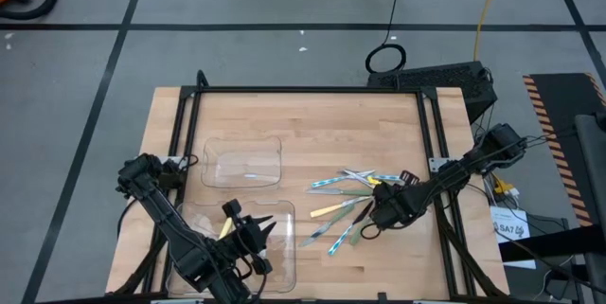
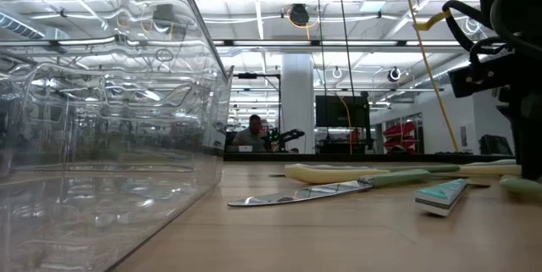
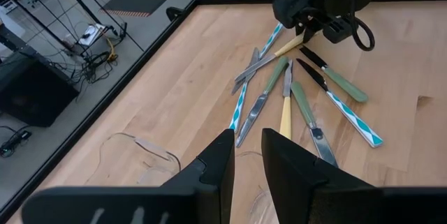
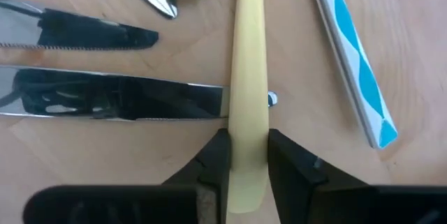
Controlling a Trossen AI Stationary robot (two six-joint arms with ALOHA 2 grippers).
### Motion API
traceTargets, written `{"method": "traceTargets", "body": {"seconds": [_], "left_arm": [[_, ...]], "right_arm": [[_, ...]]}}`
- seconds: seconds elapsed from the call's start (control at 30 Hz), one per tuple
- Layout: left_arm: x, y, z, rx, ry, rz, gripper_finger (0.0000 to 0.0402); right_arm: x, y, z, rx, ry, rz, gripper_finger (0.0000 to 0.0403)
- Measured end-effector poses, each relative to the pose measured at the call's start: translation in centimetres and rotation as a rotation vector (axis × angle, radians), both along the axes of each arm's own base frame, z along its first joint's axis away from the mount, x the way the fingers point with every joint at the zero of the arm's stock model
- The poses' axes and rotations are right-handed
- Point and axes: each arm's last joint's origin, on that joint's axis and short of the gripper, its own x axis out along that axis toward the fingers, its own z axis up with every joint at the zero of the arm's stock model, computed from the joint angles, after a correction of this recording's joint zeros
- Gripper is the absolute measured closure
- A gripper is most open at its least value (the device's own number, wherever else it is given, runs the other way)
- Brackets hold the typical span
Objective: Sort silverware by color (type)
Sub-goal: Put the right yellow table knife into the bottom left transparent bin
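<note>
Several slim utensils (image 1: pixel 343 200) with yellow, pale green and blue-patterned handles lie in a loose pile on the wooden table, right of centre; the left wrist view shows them as a pile (image 3: pixel 293 91). My right gripper (image 4: pixel 246 155) stands over the pile (image 1: pixel 381 200), fingers closed on a yellow-handled utensil (image 4: pixel 250 56). My left gripper (image 3: pixel 248 155) hovers over the near clear tray (image 1: pixel 284 247). Its fingers are a little apart and hold nothing. My right gripper pinches the yellow handle near its rounded free end (image 4: pixel 246 130) between its two fingers (image 4: pixel 218 155). They come from above, pointing down, and lie across the handle. The handle lies over a knife blade (image 4: pixel 119 102); whether it is lifted, I cannot tell.
Two clear plastic trays sit left of the pile, one farther (image 1: pixel 244 164), one nearer; the near tray's wall (image 2: pixel 110 136) fills the low view's left. Black frame rails (image 1: pixel 431 134) border the table. A blue-patterned handle (image 4: pixel 353 56) lies beside the held one.
</note>
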Motion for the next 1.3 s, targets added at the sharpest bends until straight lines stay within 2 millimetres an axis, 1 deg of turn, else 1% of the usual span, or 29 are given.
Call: {"method": "traceTargets", "body": {"seconds": [0.1, 0.2, 0.3, 0.4, 0.6, 0.73, 0.9, 1.13, 1.3], "left_arm": [[0.0, 0.0, 0.0, 0.002, 0.001, -0.001, 0.0319], [0.0, 0.0, 0.0, 0.001, 0.000, 0.001, 0.0319], [0.1, 0.1, 0.0, -0.001, -0.001, 0.002, 0.0319], [0.2, 0.1, 0.0, -0.004, -0.005, 0.006, 0.0319], [0.6, 0.6, 0.0, -0.005, -0.006, 0.021, 0.0319], [0.9, 0.9, 0.0, -0.006, -0.006, 0.034, 0.0319], [1.1, 1.0, 0.0, 0.005, 0.001, 0.023, 0.0318], [2.6, -0.5, -1.7, 0.114, 0.090, -0.100, 0.0318], [4.0, -0.7, -2.3, 0.158, 0.126, -0.165, 0.0318]], "right_arm": [[0.2, 0.4, 0.9, -0.022, 0.024, 0.020, 0.0337], [0.9, 1.2, 2.0, -0.023, -0.025, 0.051, 0.0337], [1.1, 1.7, 2.7, -0.034, -0.035, 0.072, 0.0337], [1.6, 2.6, 3.6, -0.043, -0.088, 0.101, 0.0337], [2.5, 3.9, 5.5, -0.090, -0.186, 0.213, 0.0337], [2.9, 4.6, 6.4, -0.107, -0.240, 0.279, 0.0337], [3.1, 5.2, 7.1, -0.132, -0.279, 0.326, 0.0337], [3.5, 5.8, 7.4, -0.155, -0.339, 0.402, 0.0337], [4.2, 6.3, 7.5, -0.133, -0.397, 0.461, 0.0337]]}}
